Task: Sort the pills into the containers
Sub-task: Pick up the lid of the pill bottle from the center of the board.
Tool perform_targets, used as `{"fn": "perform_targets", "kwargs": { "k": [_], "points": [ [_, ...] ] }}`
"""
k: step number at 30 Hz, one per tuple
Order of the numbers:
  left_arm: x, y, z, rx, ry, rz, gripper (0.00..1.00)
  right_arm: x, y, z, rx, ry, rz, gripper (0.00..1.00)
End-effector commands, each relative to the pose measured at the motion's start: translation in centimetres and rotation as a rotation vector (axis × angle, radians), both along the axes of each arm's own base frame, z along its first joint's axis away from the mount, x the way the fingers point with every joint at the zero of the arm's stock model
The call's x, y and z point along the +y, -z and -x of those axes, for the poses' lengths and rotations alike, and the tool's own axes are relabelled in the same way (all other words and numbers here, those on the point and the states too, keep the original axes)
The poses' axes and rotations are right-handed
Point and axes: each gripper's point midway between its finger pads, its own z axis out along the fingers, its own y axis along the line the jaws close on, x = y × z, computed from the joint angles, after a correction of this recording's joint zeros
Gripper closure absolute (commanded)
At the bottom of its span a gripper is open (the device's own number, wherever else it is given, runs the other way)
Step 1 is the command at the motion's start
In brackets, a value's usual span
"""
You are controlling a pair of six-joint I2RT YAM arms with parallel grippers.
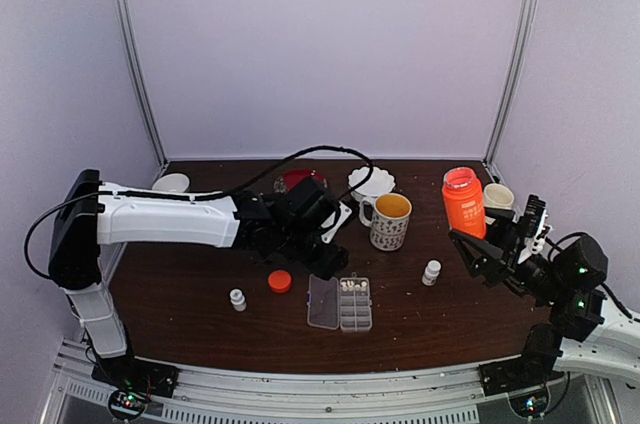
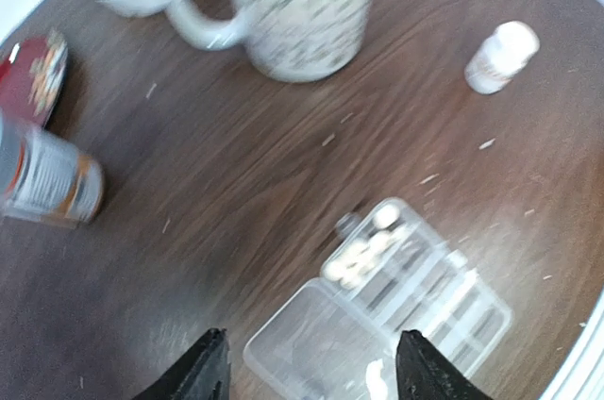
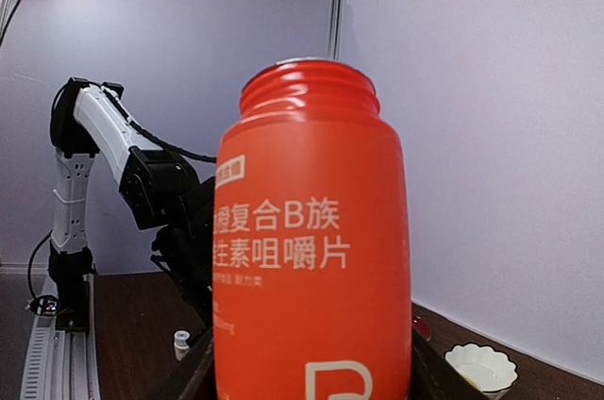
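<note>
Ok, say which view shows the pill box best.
Left wrist: the pill box is close and large, lid open, pills inside, slightly blurred. Top external shows it whole but small. Right wrist misses it: the orange bottle fills that view.

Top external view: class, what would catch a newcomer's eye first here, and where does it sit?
The bright orange bottle, uncapped, stands out at the right rear of the table, gripped by the right claw. Next comes the long white left arm stretched to mid-table, its open left claw over the clear pill box, where pale pills lie at the far end.
</note>
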Motion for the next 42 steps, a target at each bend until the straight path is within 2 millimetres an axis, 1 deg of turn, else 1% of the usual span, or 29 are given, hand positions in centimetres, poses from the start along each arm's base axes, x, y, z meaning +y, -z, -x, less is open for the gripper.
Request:
{"fn": "perform_targets", "kwargs": {
  "k": [1, 3, 4, 6, 11, 13, 16, 19, 23, 26, 33, 38, 42],
  "points": [
    [7.2, 2.7, -1.4, 0.030, -0.192, -0.188, 0.28, 0.1, -0.8, 0.5, -0.019, -0.029, -0.035, 1.00],
    [9.0, 3.4, -1.8, 0.079, -0.233, -0.203, 0.06, 0.2, -0.7, 0.5, -0.020, -0.034, -0.033, 1.00],
    [9.6, 3.9, -2.0, 0.107, -0.244, -0.202, 0.03, 0.2, -0.7, 0.4, -0.018, -0.036, -0.032, 1.00],
    [10.4, 4.5, -2.3, 0.137, -0.263, -0.204, 0.02, 0.4, -0.6, 0.5, -0.018, -0.042, -0.033, 1.00],
    [11.8, 5.2, -2.7, 0.127, -0.305, -0.276, 0.06, 0.6, -0.6, 0.5, -0.016, -0.053, -0.031, 1.00],
    [12.6, 5.9, -3.0, 0.140, -0.330, -0.318, 0.09, 0.7, -0.6, 0.5, -0.015, -0.055, -0.030, 1.00],
    [13.0, 6.8, -2.8, 0.171, -0.330, -0.352, 0.11, 0.6, -0.7, 0.5, -0.016, -0.051, -0.028, 1.00],
    [12.7, 7.7, -2.2, 0.211, -0.301, -0.356, 0.12, 0.6, -0.6, 0.4, -0.014, -0.050, -0.022, 1.00],
    [11.9, 9.0, -1.6, 0.261, -0.259, -0.362, 0.18, 0.7, -0.6, 0.4, -0.014, -0.052, -0.019, 1.00],
    [11.6, 9.8, -1.6, 0.275, -0.248, -0.375, 0.21, 0.9, -0.6, 0.4, -0.013, -0.059, -0.020, 1.00],
    [11.4, 10.4, -2.1, 0.290, -0.257, -0.376, 0.27, 1.0, -0.6, 0.5, -0.007, -0.068, -0.020, 1.00],
    [11.3, 10.5, -2.1, 0.308, -0.255, -0.365, 0.35, 1.0, -0.6, 0.5, -0.006, -0.070, -0.018, 1.00],
    [11.4, 10.5, -2.0, 0.316, -0.255, -0.371, 0.34, 1.1, -0.5, 0.4, -0.004, -0.069, -0.013, 1.00]
  ]
}}
